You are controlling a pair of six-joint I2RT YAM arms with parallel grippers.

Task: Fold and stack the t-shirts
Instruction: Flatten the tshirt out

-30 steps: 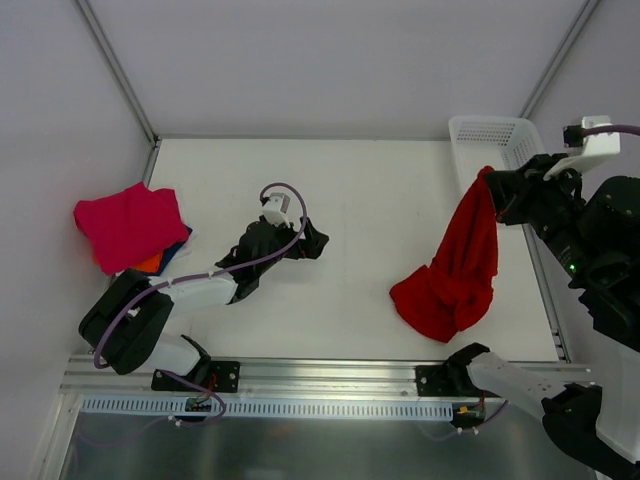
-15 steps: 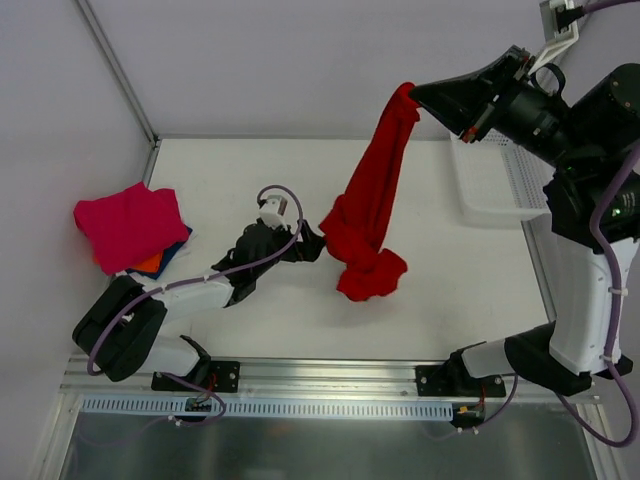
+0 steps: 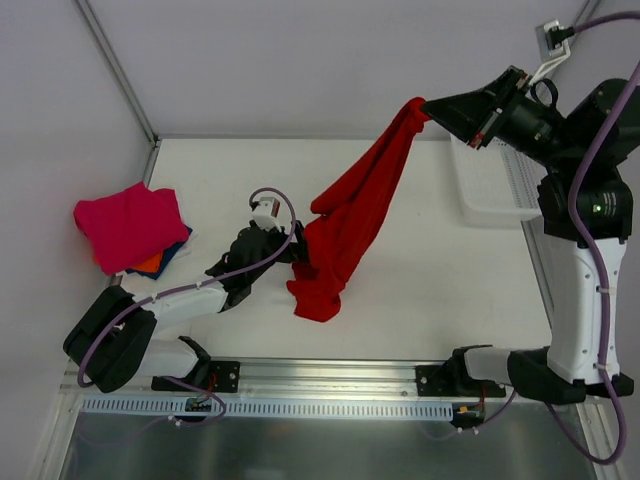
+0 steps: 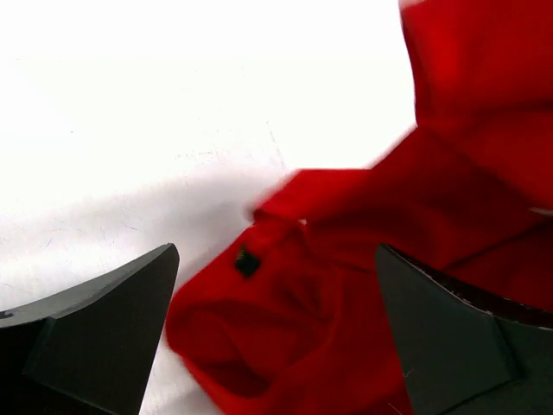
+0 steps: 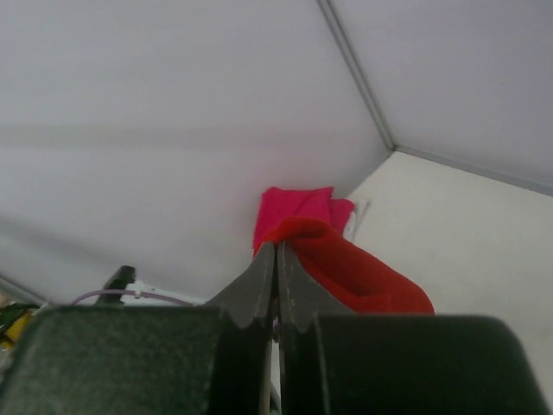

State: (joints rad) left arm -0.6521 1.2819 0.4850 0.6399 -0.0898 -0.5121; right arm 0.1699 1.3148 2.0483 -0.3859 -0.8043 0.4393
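A large bright red t-shirt [image 3: 350, 215] hangs in the air from my right gripper [image 3: 424, 108], which is shut on its top edge [image 5: 298, 232] high above the table's back. Its lower end [image 3: 316, 290] droops onto the table in a crumpled heap. My left gripper [image 3: 290, 250] hovers low over the table right beside that heap, jaws wide open, with red cloth [image 4: 285, 328] lying between its fingers [image 4: 104, 337] and nothing gripped. A folded pile sits at the far left: a magenta-pink t-shirt [image 3: 128, 224] on top, with orange [image 3: 150, 263] and dark blue [image 3: 176, 250] edges showing beneath.
A white mesh basket [image 3: 495, 175] stands at the back right under my right arm. Grey walls close in the table on the left, back and right. A metal rail [image 3: 320, 375] runs along the near edge by the arm bases.
My right gripper has swung the red t-shirt up out of the basket area and leftward over the table. The shirt's lower end now rests by my left gripper, which has barely moved.
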